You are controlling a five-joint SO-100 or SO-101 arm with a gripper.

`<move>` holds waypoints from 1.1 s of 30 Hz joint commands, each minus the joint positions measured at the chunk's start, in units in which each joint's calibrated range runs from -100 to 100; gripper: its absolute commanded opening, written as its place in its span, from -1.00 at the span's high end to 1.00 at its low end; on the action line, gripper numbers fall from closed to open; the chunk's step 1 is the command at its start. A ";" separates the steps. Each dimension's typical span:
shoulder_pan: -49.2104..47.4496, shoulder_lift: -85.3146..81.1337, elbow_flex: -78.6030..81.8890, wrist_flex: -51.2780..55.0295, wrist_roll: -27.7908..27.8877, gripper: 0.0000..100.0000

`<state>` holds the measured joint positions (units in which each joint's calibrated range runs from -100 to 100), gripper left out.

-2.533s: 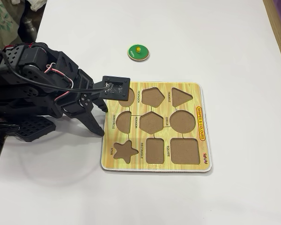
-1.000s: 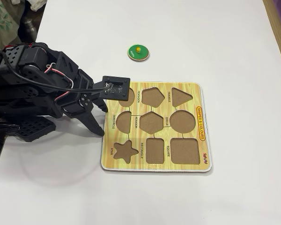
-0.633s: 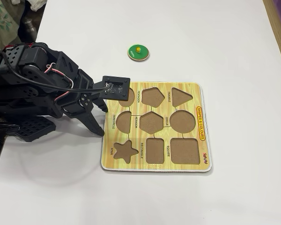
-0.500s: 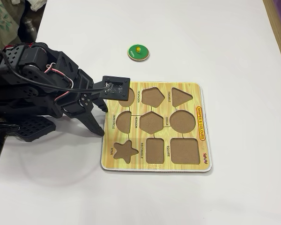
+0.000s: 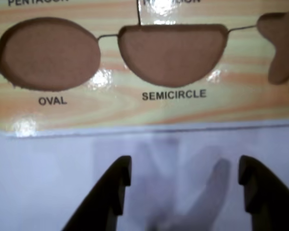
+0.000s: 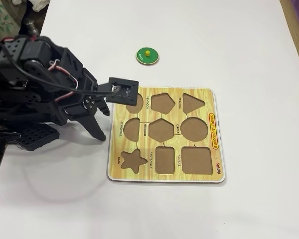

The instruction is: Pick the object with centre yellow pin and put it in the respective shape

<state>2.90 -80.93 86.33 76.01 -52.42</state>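
Nothing of the task is showing as done yet: the green disc with the yellow knob is lying on the white table in the upper middle of the fixed view, untouched and well apart from the arm. The circle cutout is sitting empty at the right of the middle row of the puzzle board, as are all the other recesses. The gripper is hanging just off the board's left edge in the fixed view, its fingers spread apart and holding nothing; in the wrist view the two dark fingertips are framing bare table at the bottom, with the oval cutout and the semicircle cutout above them. The disc is not appearing in the wrist view. So the whole job is remaining, by my reading: reaching the disc, gripping it, carrying it over, and seating it in the circle.
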 commanded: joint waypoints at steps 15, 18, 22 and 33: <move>-19.50 41.18 -40.74 0.14 -0.41 0.50; -25.56 48.29 -46.49 0.14 -0.41 0.50; -32.20 54.48 -50.63 0.14 -0.41 0.50; -46.16 67.04 -62.23 0.22 -0.41 0.50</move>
<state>-40.32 -17.35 30.85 76.52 -52.57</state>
